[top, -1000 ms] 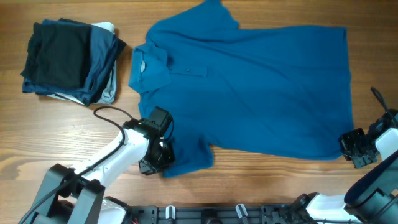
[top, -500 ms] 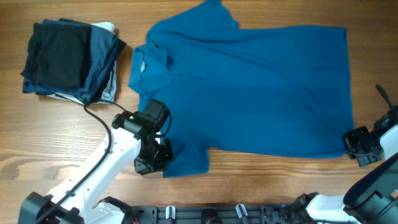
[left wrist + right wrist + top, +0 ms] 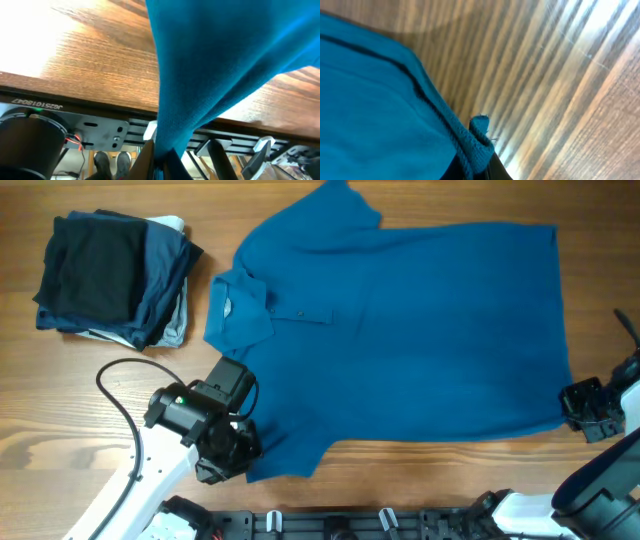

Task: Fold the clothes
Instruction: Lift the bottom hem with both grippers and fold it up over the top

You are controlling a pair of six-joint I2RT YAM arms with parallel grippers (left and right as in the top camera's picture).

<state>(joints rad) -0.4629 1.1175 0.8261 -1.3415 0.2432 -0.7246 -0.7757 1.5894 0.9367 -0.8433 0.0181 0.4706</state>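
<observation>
The clothes are a blue polo shirt (image 3: 420,320) spread flat across the table, collar (image 3: 240,305) to the left and hem to the right. My left gripper (image 3: 235,452) is shut on the near sleeve at the shirt's front left; the sleeve cloth (image 3: 210,75) rises taut from between my jaws in the left wrist view. My right gripper (image 3: 580,405) is shut on the hem's near right corner (image 3: 475,145), with the ribbed edge bunched between the jaws.
A stack of folded dark and pale garments (image 3: 110,275) lies at the table's far left. The table's front edge with a black rail (image 3: 380,525) runs close behind both grippers. Bare wood (image 3: 60,410) lies left of the left arm.
My left gripper has moved left and toward the front edge, dragging the sleeve and collar side with it. The right gripper has shifted right, pulling the hem corner outward and the shirt flatter.
</observation>
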